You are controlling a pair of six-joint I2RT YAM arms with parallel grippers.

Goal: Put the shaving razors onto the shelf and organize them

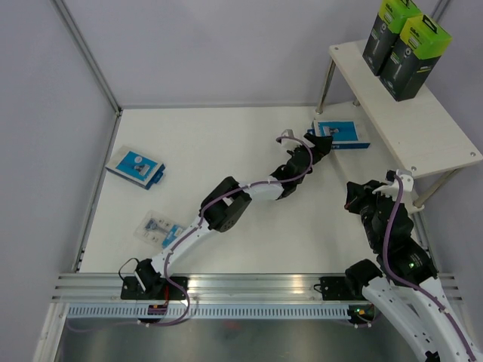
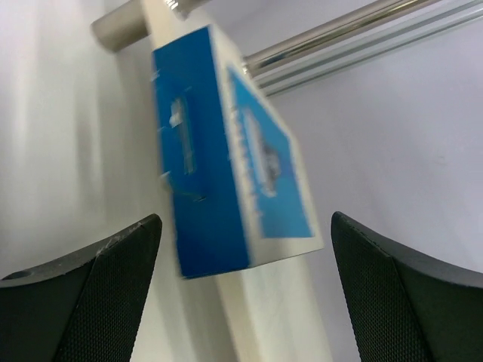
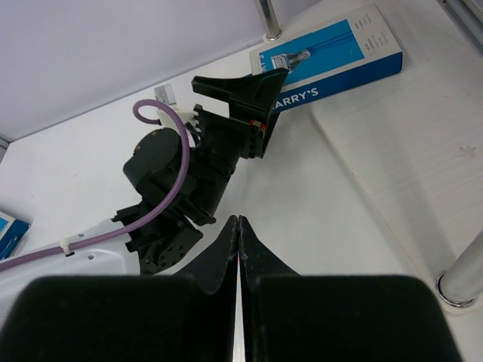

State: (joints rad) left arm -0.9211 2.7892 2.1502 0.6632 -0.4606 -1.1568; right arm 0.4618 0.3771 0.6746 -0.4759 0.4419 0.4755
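Note:
Two tall black razor boxes with lime-green tops [image 1: 398, 47] stand on the top board of the shelf [image 1: 434, 139]. A flat blue-and-white razor box [image 1: 343, 134] [image 2: 226, 166] [image 3: 332, 56] lies at the left end of the lower board [image 3: 392, 158]. My left gripper [image 1: 321, 142] [image 2: 245, 302] [image 3: 250, 96] is open just short of it, with nothing between its fingers. A second blue-and-white box [image 1: 136, 167] and a clear blister pack [image 1: 160, 228] lie on the table at the left. My right gripper [image 1: 353, 197] [image 3: 238, 230] is shut and holds nothing, near the shelf's front.
The silver shelf legs [image 3: 462, 280] [image 1: 327, 84] stand close to both arms. The left arm [image 1: 226, 204] stretches diagonally across the white table. Grey walls and a metal frame post [image 1: 87, 56] enclose the table at the left and back.

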